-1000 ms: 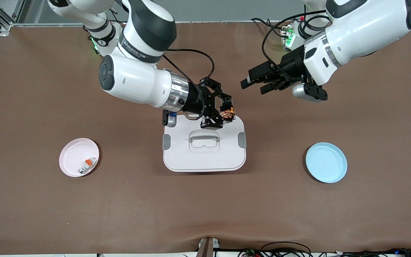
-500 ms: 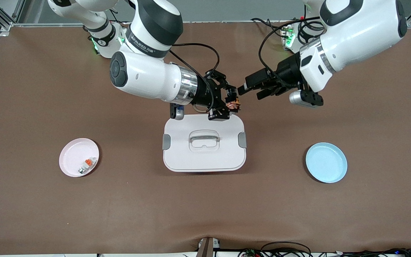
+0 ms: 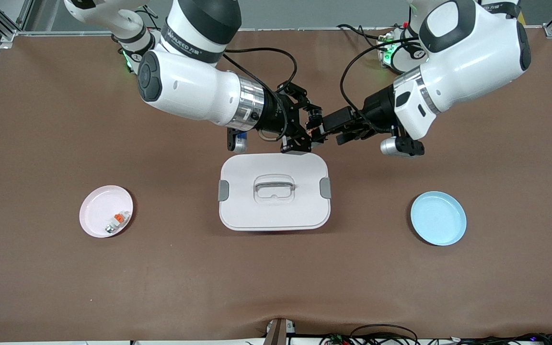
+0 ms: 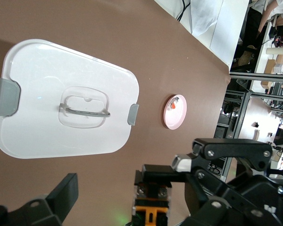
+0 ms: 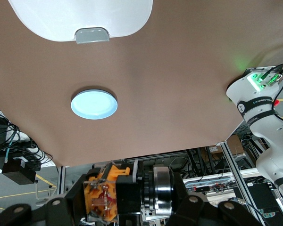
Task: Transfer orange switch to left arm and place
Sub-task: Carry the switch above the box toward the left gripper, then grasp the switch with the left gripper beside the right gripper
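At the lower left of the front view the pink plate (image 3: 106, 211) holds a small white-grey piece (image 3: 116, 221) with an orange tab, well apart from the action and in no one's way. Up and toward the centre, the right arm reaches in from the upper left, and its hand (image 3: 310, 128) is clamped tight on the switch (image 3: 310, 125), which hangs in the air high above the top edge of the box (image 3: 274, 197), near its corner toward the left arm's end. In the right wrist view the switch (image 5: 101, 194) shows as an orange body pinched between the fingers. Right beside it, the left hand (image 3: 329, 130) comes from the upper right with its jaws spread wide, their tips all but meeting the switch; the left wrist view shows the switch (image 4: 151, 207) sitting just at the mouth of that opening. The handover looks about to happen, and here lies the risk: the part is tiny, so if the left hand closes off-centre or the right lets go too early, the switch may drop onto the box lid or the surface. The two hands are also close enough to knock fingers. Only a large drop would bring them against the box. At the lower right the blue plate (image 3: 438, 218) waits bare.
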Controlling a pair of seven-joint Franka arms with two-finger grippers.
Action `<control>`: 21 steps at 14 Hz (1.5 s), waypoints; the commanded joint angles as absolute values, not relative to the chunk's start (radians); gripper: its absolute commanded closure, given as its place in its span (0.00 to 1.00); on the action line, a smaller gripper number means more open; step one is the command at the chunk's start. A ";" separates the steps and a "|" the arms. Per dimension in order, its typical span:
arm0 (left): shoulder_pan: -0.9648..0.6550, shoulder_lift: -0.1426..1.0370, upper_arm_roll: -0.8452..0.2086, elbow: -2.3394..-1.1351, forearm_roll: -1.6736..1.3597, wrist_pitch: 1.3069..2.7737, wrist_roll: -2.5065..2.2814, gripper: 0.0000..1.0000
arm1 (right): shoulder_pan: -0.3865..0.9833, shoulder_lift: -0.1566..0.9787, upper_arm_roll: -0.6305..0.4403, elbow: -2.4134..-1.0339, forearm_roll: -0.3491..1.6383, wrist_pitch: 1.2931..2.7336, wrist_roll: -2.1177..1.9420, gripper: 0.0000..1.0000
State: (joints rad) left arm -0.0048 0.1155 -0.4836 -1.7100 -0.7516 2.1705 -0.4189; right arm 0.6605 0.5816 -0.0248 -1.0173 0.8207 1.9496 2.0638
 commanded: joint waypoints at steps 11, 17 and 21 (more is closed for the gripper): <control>-0.018 0.109 -0.505 -1.718 -0.755 2.181 -0.485 0.00 | 0.664 0.601 -0.020 -0.985 0.838 1.989 2.079 1.00; -0.018 0.109 -0.506 -1.718 -0.755 2.180 -0.502 0.57 | 0.664 0.601 -0.021 -0.985 0.838 1.997 2.079 1.00; -0.015 0.109 -0.505 -1.717 -0.753 2.180 -0.505 0.88 | 0.664 0.601 -0.023 -0.985 0.838 1.997 2.075 1.00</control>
